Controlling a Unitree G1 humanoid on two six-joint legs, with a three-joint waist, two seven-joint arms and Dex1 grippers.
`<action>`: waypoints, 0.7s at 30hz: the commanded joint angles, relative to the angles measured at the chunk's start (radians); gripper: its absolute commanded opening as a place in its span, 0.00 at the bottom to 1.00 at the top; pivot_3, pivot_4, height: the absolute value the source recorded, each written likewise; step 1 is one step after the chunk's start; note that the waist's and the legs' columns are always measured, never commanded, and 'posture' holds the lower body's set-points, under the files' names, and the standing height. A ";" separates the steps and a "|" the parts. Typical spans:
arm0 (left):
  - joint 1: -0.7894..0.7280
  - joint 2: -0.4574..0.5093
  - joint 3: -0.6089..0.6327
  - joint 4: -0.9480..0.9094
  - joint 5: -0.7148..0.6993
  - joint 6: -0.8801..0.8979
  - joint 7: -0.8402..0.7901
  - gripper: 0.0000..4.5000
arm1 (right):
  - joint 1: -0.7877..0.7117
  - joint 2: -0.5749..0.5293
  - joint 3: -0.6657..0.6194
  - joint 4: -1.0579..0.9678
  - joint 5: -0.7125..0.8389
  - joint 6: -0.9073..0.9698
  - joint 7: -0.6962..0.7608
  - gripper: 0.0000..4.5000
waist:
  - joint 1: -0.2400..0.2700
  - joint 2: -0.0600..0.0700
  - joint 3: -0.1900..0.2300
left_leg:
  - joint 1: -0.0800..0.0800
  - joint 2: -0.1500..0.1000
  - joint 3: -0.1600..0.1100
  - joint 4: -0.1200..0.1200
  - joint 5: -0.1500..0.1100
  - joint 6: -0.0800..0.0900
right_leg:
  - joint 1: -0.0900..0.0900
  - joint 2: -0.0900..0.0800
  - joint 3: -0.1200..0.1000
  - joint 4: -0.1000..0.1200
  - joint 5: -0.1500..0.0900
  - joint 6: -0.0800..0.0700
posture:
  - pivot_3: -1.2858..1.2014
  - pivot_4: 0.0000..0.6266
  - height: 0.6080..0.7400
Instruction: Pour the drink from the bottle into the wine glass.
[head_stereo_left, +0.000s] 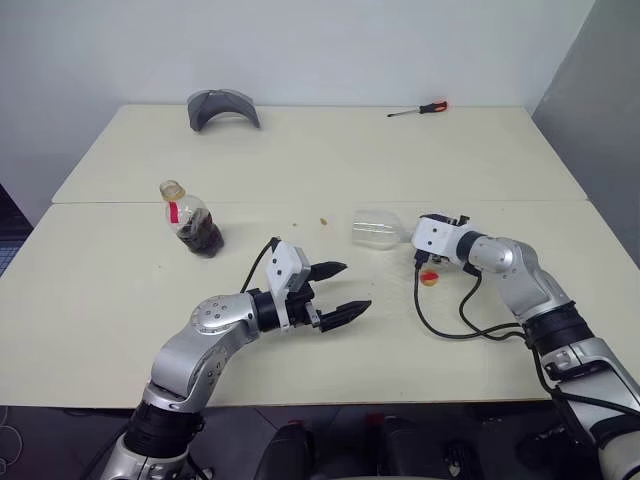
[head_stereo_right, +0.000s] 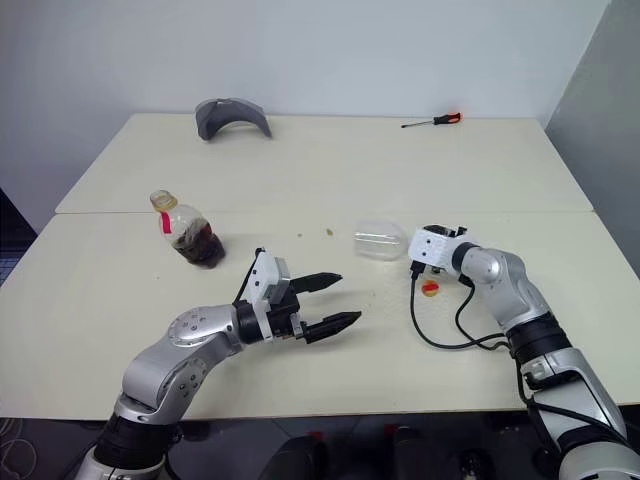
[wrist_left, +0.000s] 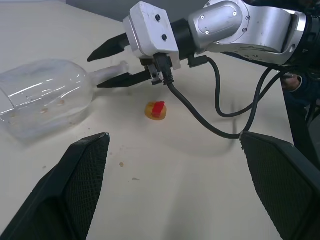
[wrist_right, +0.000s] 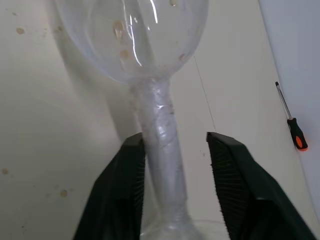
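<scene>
now the right claw (wrist_right: 172, 187) straddles the stem of the tipped wine glass (head_stereo_left: 375, 229).
left claw (head_stereo_left: 338, 289) gapes over open surface (head_stereo_left: 120, 300); bottle (head_stereo_left: 190, 220) upright, well apart.

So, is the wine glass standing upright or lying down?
Lying down: the wine glass rests on its side on the table, bowl toward the bottle.

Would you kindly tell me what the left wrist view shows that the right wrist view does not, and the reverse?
Left wrist view: the open left pincer, the right pincer seen from outside with its black cable, and a yellow cap on the table. Right wrist view: an orange-handled screwdriver on the table, and a gap between one finger and the glass's stem. Both: the wine glass lying on its side, its stem between the right pincer's fingers.
</scene>
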 joint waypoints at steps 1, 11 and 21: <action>-0.011 -0.004 0.019 -0.033 -0.015 -0.006 0.005 1.00 | -0.028 -0.006 -0.004 -0.013 -0.009 -0.018 -0.004 0.13 | 0.000 0.000 0.000 | 0.000 0.000 0.000 0.000 0.000 0.000 | 0.000 0.000 0.000 0.000 0.000 0.000 | 0.52 0.24 1.00; 0.003 -0.005 0.021 -0.038 -0.017 -0.004 0.005 1.00 | -0.056 0.016 -0.024 0.008 0.003 -0.052 -0.032 0.03 | 0.000 0.000 0.000 | 0.000 0.000 0.000 0.000 0.000 0.000 | 0.000 0.000 0.000 0.000 0.000 0.000 | 0.52 0.24 1.00; 0.273 0.006 0.123 -0.209 0.030 -0.018 0.171 1.00 | -0.192 0.396 -0.272 0.108 0.460 0.048 -0.011 0.03 | -0.013 0.001 0.001 | 0.001 0.002 0.001 -0.001 0.000 0.000 | -0.001 0.000 0.001 0.001 0.000 0.000 | 0.52 0.24 1.00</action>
